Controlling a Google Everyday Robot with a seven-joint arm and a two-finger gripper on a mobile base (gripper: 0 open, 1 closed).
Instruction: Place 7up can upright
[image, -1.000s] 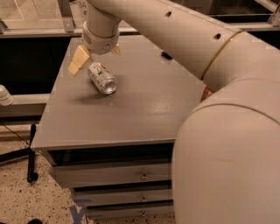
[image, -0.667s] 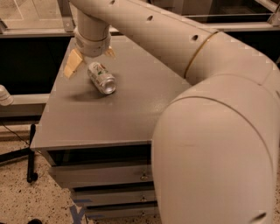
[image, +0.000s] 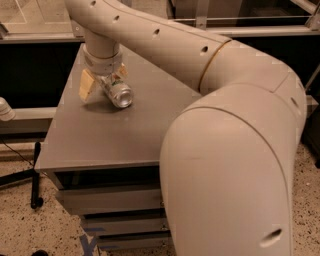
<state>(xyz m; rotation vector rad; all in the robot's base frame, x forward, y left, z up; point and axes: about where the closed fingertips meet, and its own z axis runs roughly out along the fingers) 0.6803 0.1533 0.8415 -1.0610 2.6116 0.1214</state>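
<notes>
The 7up can (image: 118, 93) lies on its side on the grey table (image: 125, 130), near the far left, with its silver end facing the camera. My gripper (image: 104, 80) hangs down at a slant from the arm right over the can's rear part. Its tan fingers (image: 86, 85) stand apart, one to the left of the can and one behind it at the right. The can rests on the table between them. The rear of the can is hidden by the wrist.
The table has drawers (image: 110, 200) below its front edge. My large cream arm (image: 225, 165) fills the right side of the view and hides the table's right part. A dark stand's leg (image: 35, 175) is on the speckled floor at the left.
The gripper has come down lower around the can and the arm has swung to the left. The can has not moved.
</notes>
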